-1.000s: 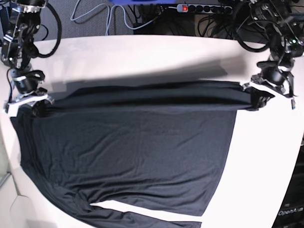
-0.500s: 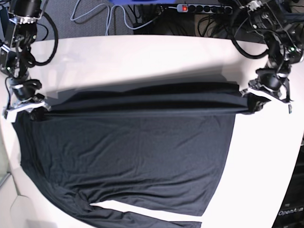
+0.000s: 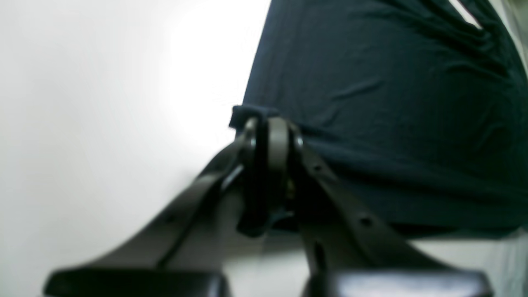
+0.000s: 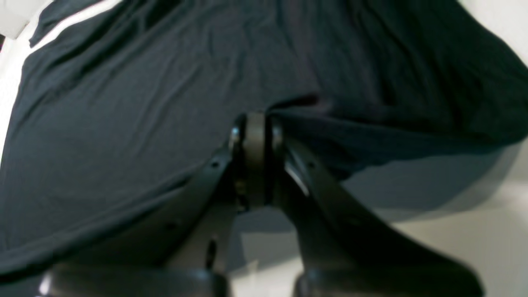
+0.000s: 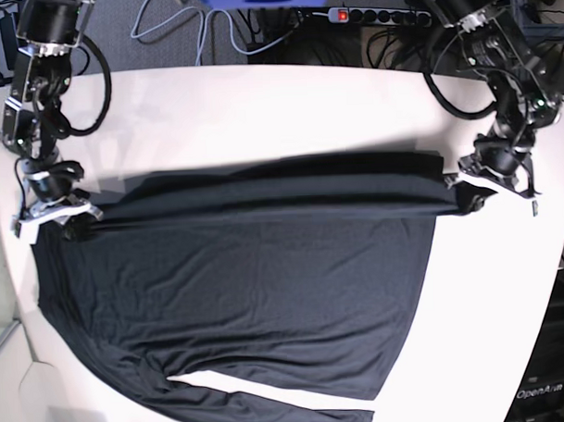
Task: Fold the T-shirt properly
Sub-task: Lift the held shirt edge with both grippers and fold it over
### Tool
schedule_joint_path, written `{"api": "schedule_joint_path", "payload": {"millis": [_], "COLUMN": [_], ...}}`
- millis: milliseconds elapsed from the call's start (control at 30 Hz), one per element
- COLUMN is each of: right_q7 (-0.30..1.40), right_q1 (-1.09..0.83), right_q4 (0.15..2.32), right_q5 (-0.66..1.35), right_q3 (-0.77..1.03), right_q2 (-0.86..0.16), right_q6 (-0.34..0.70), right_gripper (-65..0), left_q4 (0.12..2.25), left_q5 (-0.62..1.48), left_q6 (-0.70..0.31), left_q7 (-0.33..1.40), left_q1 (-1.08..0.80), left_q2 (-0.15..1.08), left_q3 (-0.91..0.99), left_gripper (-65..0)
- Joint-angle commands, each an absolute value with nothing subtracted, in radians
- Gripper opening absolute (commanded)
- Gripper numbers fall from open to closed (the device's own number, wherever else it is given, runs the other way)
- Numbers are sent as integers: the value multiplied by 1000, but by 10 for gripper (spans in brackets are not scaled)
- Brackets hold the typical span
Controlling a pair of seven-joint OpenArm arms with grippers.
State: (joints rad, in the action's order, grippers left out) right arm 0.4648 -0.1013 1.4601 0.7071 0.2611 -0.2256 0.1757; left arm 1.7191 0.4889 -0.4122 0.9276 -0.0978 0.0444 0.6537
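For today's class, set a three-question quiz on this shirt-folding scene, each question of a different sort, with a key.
1. True or false: both end effectors are shut on the T-shirt.
2. Multiple choice: the left end effector grips the shirt at which spot in the base view? A) the near sleeve B) the far edge's right end C) the middle of the body
3. Fill in: the shirt lies on a ____ table.

Key: 1 true, as the right end effector pinches the other end of the far edge; 2 B; 3 white.
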Motion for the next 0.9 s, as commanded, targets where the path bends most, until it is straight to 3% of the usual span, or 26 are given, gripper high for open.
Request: {"api": "schedule_joint_path", "payload": {"millis": [0,867], "right_q7": [443,443], "right_q1": [-87,25], "right_q4": [1466,1368], "right_q5": [696,664], "right_q3": [265,222], "right_q2": [-240,-249], "right_q6": [177,180], "right_gripper": [-643,-643], "left_q4": [1725,1635], "left_q5": [506,506], "left_q6": [-414,-414], "left_q7": [905,903], "left_q1": [-84,31], "left_q2": [53,41], "left_q3": [656,656], "left_gripper": [-631,-632]}}
